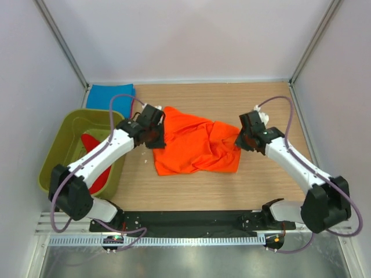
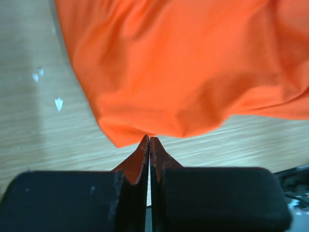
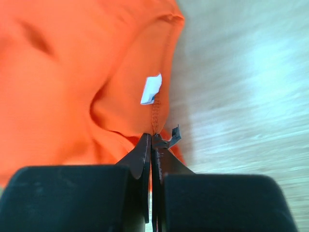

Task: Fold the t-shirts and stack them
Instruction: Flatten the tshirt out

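A bright orange t-shirt (image 1: 194,145) lies crumpled in the middle of the wooden table. My left gripper (image 1: 154,136) is at its left edge. In the left wrist view the jaws are shut, and the left gripper (image 2: 149,139) holds nothing, its tips above the orange t-shirt (image 2: 183,67). My right gripper (image 1: 246,139) is at the shirt's right edge. There the right gripper (image 3: 153,136) is shut on a seam of the orange t-shirt (image 3: 72,82), just below the white neck label (image 3: 152,88). A blue t-shirt (image 1: 110,92) lies flat at the back left. A red t-shirt (image 1: 95,159) lies in the tub.
An olive-green plastic tub (image 1: 62,139) stands at the left edge of the table, under my left arm. White walls close in the back and both sides. A black rail (image 1: 191,220) runs along the near edge between the arm bases.
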